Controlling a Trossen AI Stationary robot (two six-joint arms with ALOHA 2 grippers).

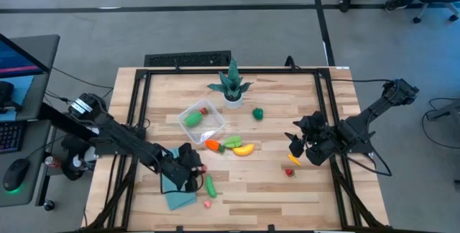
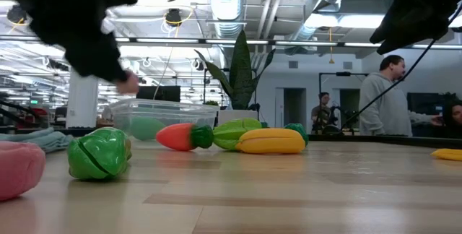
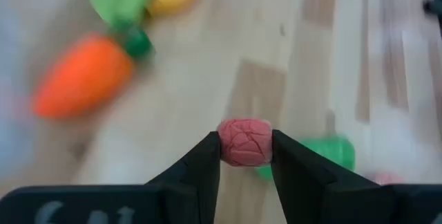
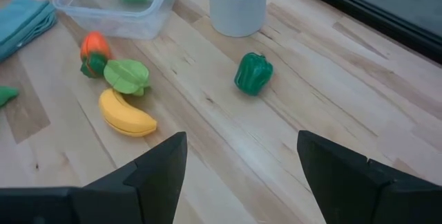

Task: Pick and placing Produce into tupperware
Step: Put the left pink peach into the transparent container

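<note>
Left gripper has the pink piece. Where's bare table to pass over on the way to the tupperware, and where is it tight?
Crowded: the carrot, star fruit and banana cluster just below the tupperware. Bare wood lies left of the tupperware toward the table's left edge, and between the green pepper and the open right gripper. The left gripper grips the pink piece.

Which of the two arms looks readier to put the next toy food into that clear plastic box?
The left. Its gripper is already shut on a small pink-red wrinkled toy piece, near the clear squarish plastic container. The right gripper hangs open and empty, farther from the container.
</note>
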